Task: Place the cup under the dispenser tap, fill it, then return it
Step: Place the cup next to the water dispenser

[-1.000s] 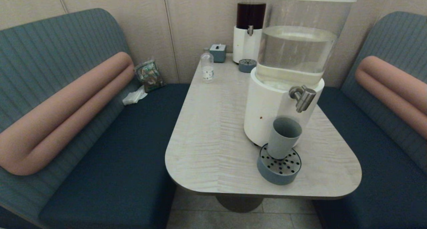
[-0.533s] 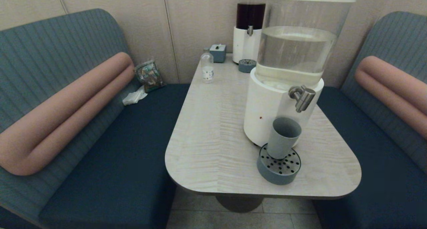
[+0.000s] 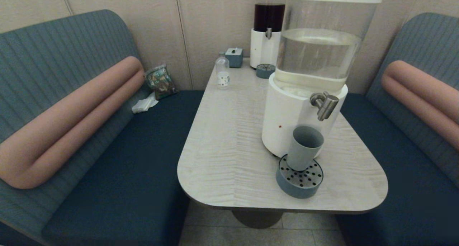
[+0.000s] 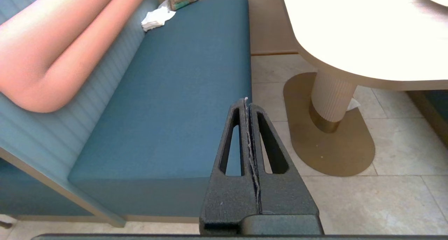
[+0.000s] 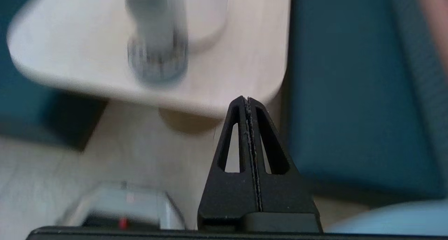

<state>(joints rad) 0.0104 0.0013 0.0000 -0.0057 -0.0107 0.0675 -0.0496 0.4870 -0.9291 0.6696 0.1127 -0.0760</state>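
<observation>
Off the surface's (image 4: 357,33) left edge, your left hand (image 4: 247,101) hangs over the bench seat (image 4: 182,93), fingers pressed together, empty. The cup (image 3: 304,148) stands upright on the drip tray (image 3: 299,177), below the dispenser tap (image 3: 325,104). Your right hand (image 5: 247,100) is below the surface's near edge, pinched together, holding nothing.

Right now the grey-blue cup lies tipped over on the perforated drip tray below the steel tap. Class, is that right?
Not quite. The cup stands upright, mouth up, on the drip tray below the steel tap. The head view shows this.
</observation>
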